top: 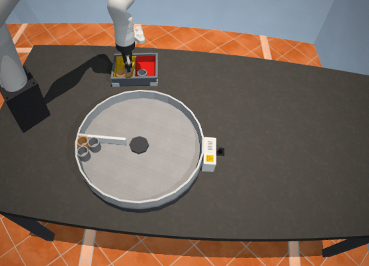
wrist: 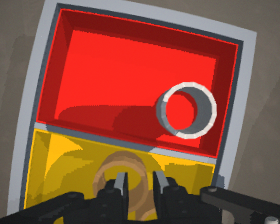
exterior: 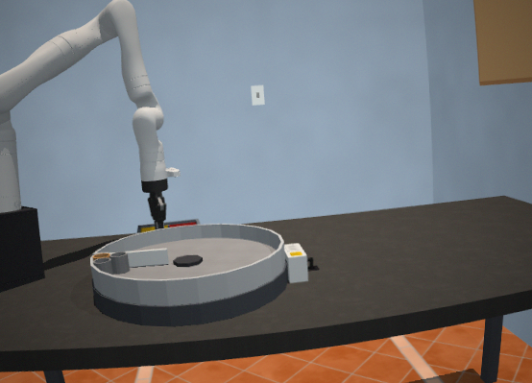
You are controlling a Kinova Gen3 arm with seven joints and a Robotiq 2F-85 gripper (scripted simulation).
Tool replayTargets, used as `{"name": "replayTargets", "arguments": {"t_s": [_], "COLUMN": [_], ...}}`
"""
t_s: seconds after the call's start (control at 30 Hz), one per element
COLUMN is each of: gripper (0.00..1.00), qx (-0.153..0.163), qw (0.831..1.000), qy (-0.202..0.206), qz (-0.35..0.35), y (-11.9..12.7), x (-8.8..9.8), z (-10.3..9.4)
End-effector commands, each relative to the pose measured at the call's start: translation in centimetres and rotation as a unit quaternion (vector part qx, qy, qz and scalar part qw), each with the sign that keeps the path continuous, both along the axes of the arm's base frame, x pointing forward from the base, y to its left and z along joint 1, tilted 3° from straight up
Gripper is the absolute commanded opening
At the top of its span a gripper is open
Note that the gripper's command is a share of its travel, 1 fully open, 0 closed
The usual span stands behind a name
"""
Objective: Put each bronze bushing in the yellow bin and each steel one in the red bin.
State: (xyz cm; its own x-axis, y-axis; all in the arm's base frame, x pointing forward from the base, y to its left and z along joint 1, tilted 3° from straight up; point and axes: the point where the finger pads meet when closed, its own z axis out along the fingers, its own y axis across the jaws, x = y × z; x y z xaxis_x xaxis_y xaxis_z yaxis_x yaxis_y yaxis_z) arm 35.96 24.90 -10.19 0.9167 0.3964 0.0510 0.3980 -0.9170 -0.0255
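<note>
My gripper point(top: 128, 71) point(exterior: 159, 226) point(wrist: 140, 185) points down over the yellow bin point(top: 119, 62) point(wrist: 43, 175), its fingers a little apart with nothing between them. A bronze bushing point(wrist: 120, 158) lies in that bin just below the fingertips, one finger overlapping it in view. Another bronze bushing point(top: 120, 73) is beside it, mostly hidden in the wrist view. A steel bushing point(top: 142, 72) point(wrist: 206, 111) stands in the red bin point(top: 146, 63) point(wrist: 116, 65). On the turntable point(top: 160, 122) point(exterior: 230, 247), one bronze bushing point(top: 80, 145) point(exterior: 101, 255) and two steel ones point(top: 94, 149) point(exterior: 120, 265) cluster at the left rim.
A white bar point(top: 110, 139) point(exterior: 149, 257) runs inward from the turntable's left rim, beside the clustered bushings. A dark hub point(top: 138, 145) point(exterior: 187, 260) is at its centre. A white box point(top: 209, 149) point(exterior: 297, 267) is at its right rim. The bins stand behind the turntable on the dark table.
</note>
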Motion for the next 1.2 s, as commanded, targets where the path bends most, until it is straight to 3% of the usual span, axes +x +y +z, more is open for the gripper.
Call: {"name": "replayTargets", "arguments": {"t_s": [0.0,1.17], "gripper": [0.19,0.19], "qx": [0.001,0.001], "qw": [1.0,1.0], "qy": [-0.001,-0.001], "qz": [0.0,0.0], "y": [0.09,0.06], "x": [0.06,0.03], "z": [0.14,0.98]}}
